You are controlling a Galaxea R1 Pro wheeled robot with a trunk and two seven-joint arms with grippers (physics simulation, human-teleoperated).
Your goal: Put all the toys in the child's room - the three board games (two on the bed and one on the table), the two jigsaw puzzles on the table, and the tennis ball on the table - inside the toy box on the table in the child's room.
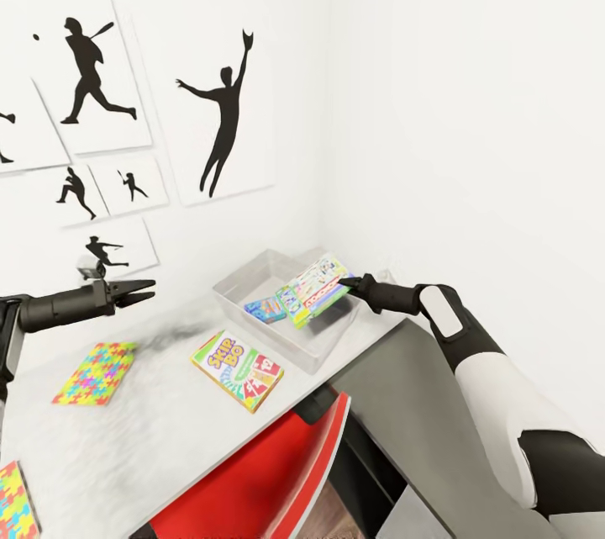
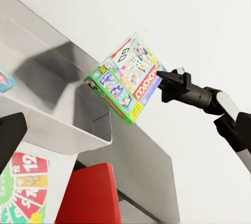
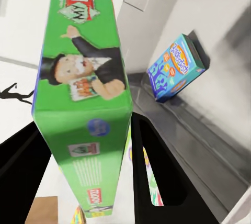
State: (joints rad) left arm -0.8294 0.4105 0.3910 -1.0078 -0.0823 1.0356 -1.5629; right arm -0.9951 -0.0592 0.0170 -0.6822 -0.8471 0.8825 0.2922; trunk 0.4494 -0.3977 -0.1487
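Nearest the head camera, a red chair back [image 1: 252, 480] stands tucked against the front edge of the long white worktop [image 1: 151, 430]. At the worktop's near left corner lies a thin flat square covered in multicolour puzzle-piece pattern [image 1: 15, 505], partly cut off by the picture's edge. A second puzzle-patterned square [image 1: 95, 372] lies flat farther in on the left. To its right, just in front of the tray, the green, yellow and red "Skip-Bo" game box [image 1: 236, 369] lies flat on the white surface.

Behind it sits the shallow light-grey toy box with flared sides [image 1: 252, 274], close to the corner of the white walls. A small blue game box [image 1: 265, 309] rests inside it, leaning on its inner slope.

The right hand [image 1: 351, 283] reaches in from the right and is clamped on the white-and-green Monopoly game box [image 1: 313, 291], its two dark fingers [image 3: 157, 177] pressed to the box's opposite faces. That box hangs tilted over the tray's right end, above the floor of the tray and beside the blue box; whether it touches the rim I cannot tell.

The left hand [image 1: 144, 290] hovers above the left part of the worktop, well apart from the tray, its fingers wide open and holding nothing.

On the far wall hang white panels with black silhouettes of ball players [image 1: 220, 114].
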